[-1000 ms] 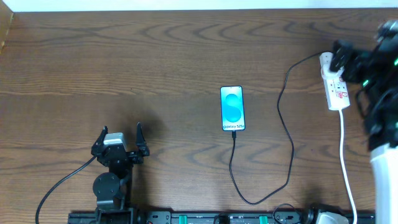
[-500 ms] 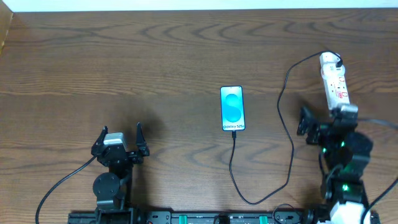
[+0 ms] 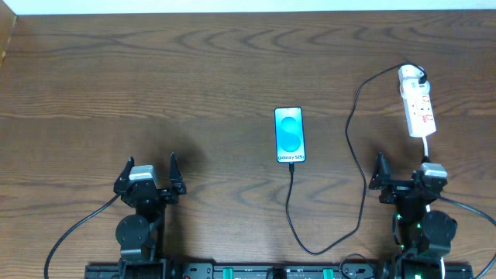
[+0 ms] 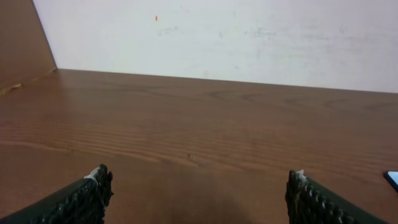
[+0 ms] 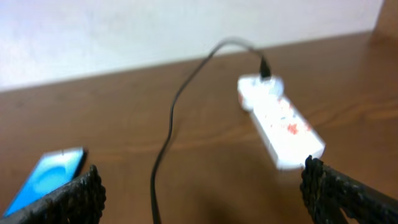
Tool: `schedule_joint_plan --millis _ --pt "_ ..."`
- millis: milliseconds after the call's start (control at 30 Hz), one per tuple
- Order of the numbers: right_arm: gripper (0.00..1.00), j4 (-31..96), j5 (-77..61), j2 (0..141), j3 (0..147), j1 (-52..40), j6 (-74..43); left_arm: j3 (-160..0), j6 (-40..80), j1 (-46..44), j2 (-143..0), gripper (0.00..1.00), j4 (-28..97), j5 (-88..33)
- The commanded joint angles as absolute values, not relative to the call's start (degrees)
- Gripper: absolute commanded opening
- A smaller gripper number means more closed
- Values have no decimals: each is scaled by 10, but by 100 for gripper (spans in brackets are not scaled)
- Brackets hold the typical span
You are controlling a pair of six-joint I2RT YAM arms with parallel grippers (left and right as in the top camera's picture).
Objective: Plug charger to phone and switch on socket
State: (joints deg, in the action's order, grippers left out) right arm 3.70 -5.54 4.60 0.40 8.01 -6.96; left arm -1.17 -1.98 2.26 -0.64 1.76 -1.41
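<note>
Right hand (image 3: 403,172) sits low at the near right edge of the desk (image 3: 194,70), fingers (image 5: 74,199) spread wide, nothing between them, pointing up the desk at the socket (image 3: 417,101). Risk 1: the white cord (image 3: 425,147) runs from the socket straight down to this hand and passes at or under it, so a forward reach could catch the cord and drag or turn the socket. Risk 2: the charger (image 3: 291,182) loops down just beside the hand's inner finger; snagging that loop could pull the plug tip out or slide the phone (image 3: 289,135). The tip looks seated in the phone's near edge in the overhead view, though that is too small to confirm. The cable's other end sits in the far end of the socket. Risk 3: switch position is not readable, and the right wrist view is blurred, so a press could miss or land on the wrong spot. Left hand (image 3: 151,167) is parked low at the near left, also spread and empty, well apart from everything, with only the phone's corner at the edge of its wrist view. Phone lies flat mid-desk, screen lit; socket is at the far right.
</note>
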Motion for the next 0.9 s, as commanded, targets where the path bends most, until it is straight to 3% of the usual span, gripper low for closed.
schedule_joint_plan --millis 0,367,867 --pt "99 42 -33 6 3 75 -57 -2 -28 27 -4 91 40 -10" --pt "99 43 -30 3 3 45 41 -2 -28 27 -4 91 40 -10" --pt "99 43 -23 3 3 43 11 -2 -28 27 -4 91 40 -10"
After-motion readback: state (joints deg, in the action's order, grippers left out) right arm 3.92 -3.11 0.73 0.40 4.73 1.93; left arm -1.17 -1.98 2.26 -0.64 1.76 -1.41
